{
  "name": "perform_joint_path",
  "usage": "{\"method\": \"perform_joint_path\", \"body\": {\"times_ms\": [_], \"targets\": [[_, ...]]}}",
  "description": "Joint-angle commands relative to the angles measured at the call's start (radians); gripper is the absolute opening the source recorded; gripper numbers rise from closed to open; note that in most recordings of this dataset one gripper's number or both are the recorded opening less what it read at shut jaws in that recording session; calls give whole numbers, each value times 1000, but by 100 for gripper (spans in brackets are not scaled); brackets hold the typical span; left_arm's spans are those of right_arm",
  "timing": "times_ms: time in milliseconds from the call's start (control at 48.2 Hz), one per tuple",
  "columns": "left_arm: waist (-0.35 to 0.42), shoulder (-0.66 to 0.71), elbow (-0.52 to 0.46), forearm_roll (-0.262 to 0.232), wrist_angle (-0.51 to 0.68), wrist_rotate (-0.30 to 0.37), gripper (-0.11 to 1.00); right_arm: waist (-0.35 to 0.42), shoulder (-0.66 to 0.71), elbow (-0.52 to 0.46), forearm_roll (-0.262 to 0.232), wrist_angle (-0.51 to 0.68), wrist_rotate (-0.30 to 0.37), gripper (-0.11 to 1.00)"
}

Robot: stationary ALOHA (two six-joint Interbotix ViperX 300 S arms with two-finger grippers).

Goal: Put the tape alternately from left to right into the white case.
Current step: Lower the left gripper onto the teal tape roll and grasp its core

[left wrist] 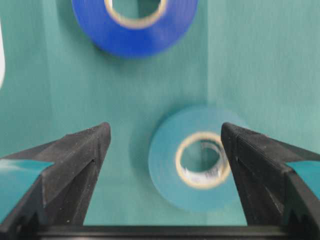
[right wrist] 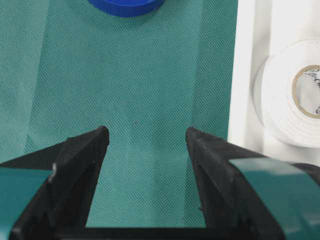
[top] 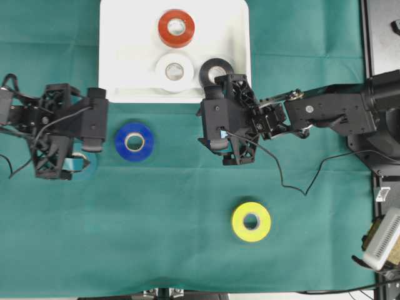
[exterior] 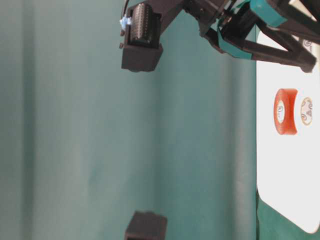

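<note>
Left gripper spread wide, empty, straddling teal roll; roll lies flat between fingers, nearer the right-hand one in wrist view. Beyond it: blue roll on cloth. Right gripper open, empty, beside white case. Count: six rolls, three in case (red, white, black), three on cloth incl. yellow.

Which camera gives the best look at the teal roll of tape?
The left wrist view: the teal roll lies whole on the cloth between the open fingers of the left gripper. From overhead, only about half of it peeks out beneath that gripper. The table-level and right wrist views don't show it.
</note>
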Motion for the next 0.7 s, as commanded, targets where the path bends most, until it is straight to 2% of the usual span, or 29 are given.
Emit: {"method": "perform_joint_path", "body": {"times_ms": [0,249,684], "targets": [[-9,-41,11,-3,0,-14,49,2,-28,-14,2,-9,2,67],[-14,-58,58,-2,-5,-58,49,3,-28,-18,2,-8,2,67],[-14,20,60,-2,-54,-61,49,2,-28,-21,2,-11,3,67]]}}
